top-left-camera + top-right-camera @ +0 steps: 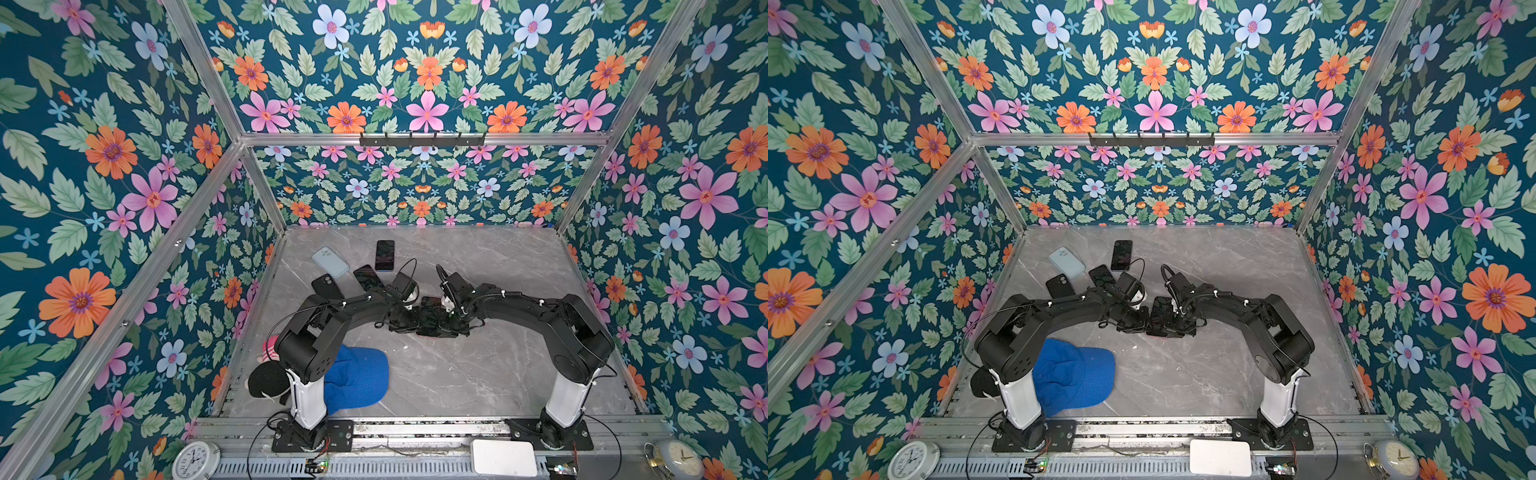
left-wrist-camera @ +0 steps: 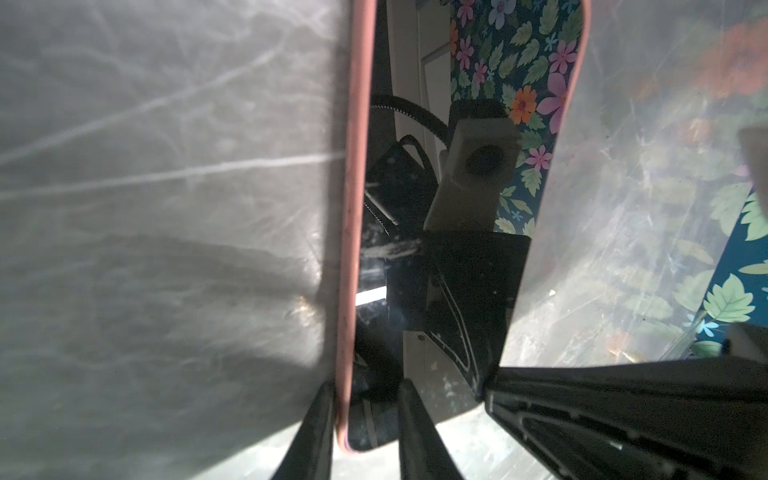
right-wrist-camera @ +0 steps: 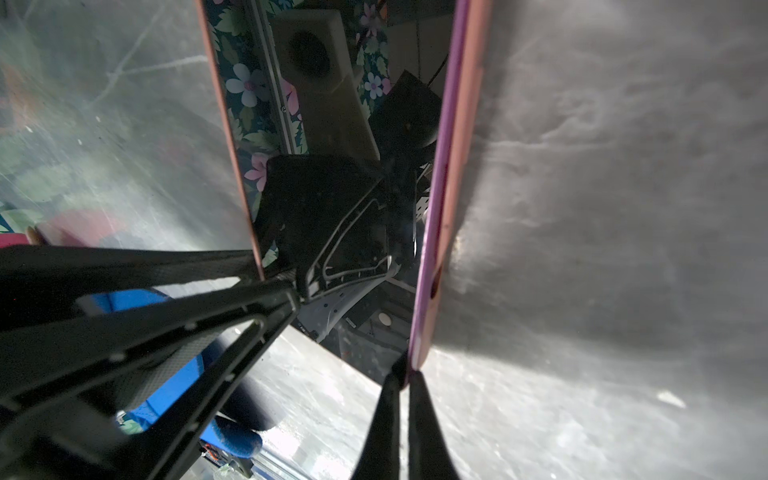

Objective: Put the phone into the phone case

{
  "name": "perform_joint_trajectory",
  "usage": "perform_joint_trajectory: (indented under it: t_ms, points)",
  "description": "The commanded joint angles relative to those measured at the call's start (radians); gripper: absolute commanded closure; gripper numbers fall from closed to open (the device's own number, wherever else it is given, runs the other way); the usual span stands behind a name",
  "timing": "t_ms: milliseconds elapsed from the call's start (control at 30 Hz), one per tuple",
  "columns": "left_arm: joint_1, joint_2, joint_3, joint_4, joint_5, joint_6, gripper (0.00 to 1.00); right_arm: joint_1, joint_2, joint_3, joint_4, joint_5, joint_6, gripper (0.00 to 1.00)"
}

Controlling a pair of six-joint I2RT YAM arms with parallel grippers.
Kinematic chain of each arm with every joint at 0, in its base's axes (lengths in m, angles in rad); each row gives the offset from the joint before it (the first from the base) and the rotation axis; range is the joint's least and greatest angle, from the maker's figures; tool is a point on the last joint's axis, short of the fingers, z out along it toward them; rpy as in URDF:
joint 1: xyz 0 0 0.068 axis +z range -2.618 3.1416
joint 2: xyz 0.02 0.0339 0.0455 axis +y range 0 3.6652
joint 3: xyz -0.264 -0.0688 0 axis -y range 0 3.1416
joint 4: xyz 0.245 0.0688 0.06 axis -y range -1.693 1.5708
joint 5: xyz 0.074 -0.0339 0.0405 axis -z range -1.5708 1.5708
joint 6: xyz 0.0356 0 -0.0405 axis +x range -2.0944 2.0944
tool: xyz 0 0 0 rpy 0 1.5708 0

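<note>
In both top views the phone [image 1: 430, 311] lies screen up on the table [image 1: 478, 374], mid-table between the two arms. Its long axis runs from the near side to the far side, slightly slanted. A thin pink line of the case [image 1: 430, 336] shows at its near end. The left gripper [image 1: 409, 322] and right gripper [image 1: 453, 322] flank that near end, too dark there to judge. Farther back on the left lie a pale blue case [image 1: 330, 262] and a black case [image 1: 327, 286]. A blue cap [image 1: 357, 380] sits by the left arm's base. The numerals on the clock [image 1: 195, 461] are too small to read.

Left wrist: the phone [image 2: 374, 266] stretches straight away from the camera, and its dark glass mirrors the wallpaper and a camera housing. The pink case [image 2: 353, 187] wall runs along both long sides. The left gripper [image 2: 366, 386] has its fingers apart. One touches the outside of the wall and the other stands over the glass. I cannot tell whether they pinch.

Right wrist: the phone [image 3: 353, 232] again runs lengthwise away. A purple strip runs inside the case [image 3: 461, 124] wall. The right gripper [image 3: 409, 376] has its fingers drawn together on the wall's near end. No marking on phone or case is legible.
</note>
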Motion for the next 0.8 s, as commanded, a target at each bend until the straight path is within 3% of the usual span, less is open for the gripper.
perform_joint_trajectory:
  t_ms: [0,133,333,767]
  points:
    - [-0.008,0.010,-0.007,0.037,0.090,-0.006,0.72,0.018,0.034,-0.012,0.079,-0.002,0.006,0.97]
    - [-0.009,0.001,-0.013,0.028,0.082,-0.004,0.72,0.019,0.006,-0.002,0.047,0.027,-0.004,0.97]
    - [0.007,-0.044,-0.016,-0.021,0.049,0.011,0.68,0.017,-0.041,0.008,0.003,0.064,-0.010,0.86]
    - [0.022,-0.039,-0.035,-0.010,0.059,0.011,0.66,0.005,-0.032,-0.005,0.011,0.073,-0.006,0.86]
